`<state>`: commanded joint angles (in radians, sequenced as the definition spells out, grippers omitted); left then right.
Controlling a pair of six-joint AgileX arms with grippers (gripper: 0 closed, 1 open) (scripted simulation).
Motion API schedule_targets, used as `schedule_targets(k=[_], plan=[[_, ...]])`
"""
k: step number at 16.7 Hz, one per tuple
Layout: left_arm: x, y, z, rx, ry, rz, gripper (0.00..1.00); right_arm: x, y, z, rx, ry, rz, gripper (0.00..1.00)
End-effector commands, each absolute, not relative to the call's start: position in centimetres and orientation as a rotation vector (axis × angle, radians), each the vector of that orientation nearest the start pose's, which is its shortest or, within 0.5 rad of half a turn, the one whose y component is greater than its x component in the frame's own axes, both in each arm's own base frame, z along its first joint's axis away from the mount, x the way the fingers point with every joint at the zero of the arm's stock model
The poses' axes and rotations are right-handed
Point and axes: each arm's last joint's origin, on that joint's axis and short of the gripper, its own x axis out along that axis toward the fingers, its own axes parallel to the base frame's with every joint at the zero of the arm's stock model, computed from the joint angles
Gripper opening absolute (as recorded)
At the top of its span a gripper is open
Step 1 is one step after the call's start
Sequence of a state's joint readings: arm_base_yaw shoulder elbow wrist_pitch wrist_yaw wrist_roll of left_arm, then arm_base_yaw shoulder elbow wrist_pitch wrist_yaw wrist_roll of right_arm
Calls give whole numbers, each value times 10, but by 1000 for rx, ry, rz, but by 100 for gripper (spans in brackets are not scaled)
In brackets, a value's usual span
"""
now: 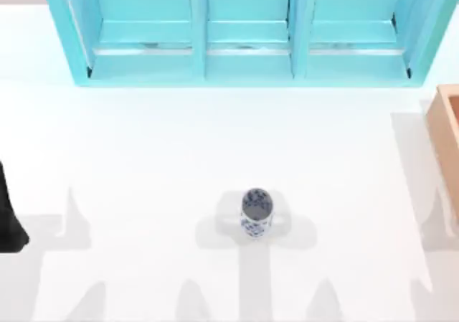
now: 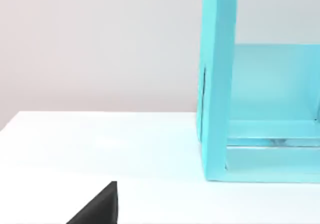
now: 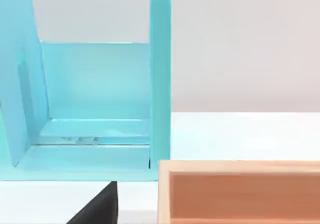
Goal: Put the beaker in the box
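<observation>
White desk is seen bare around the upright beaker, set nearer its front edge; the box sits at the right edge. Neither arm's finger state can be told.

the beaker stands upright on the table, a little right of centre and toward the near edge. the shelf unit spans the far edge — three bays side by side. the box sits at the right edge, well apart from the beaker, just before the shelf unit's right end.
</observation>
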<state>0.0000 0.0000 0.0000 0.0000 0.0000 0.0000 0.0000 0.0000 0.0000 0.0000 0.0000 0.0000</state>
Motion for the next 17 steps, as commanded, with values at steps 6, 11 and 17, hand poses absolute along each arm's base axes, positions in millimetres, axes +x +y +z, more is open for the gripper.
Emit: schedule_targets(k=[6,11,17], plan=[[106,-1,160,0,0,0,100,107,6,177,56,90,64,100],[106,-1,160,0,0,0,100,122,31,235,176,369,199,100],[106,-1,160,0,0,0,100,187,102,301,227,859,270,100]])
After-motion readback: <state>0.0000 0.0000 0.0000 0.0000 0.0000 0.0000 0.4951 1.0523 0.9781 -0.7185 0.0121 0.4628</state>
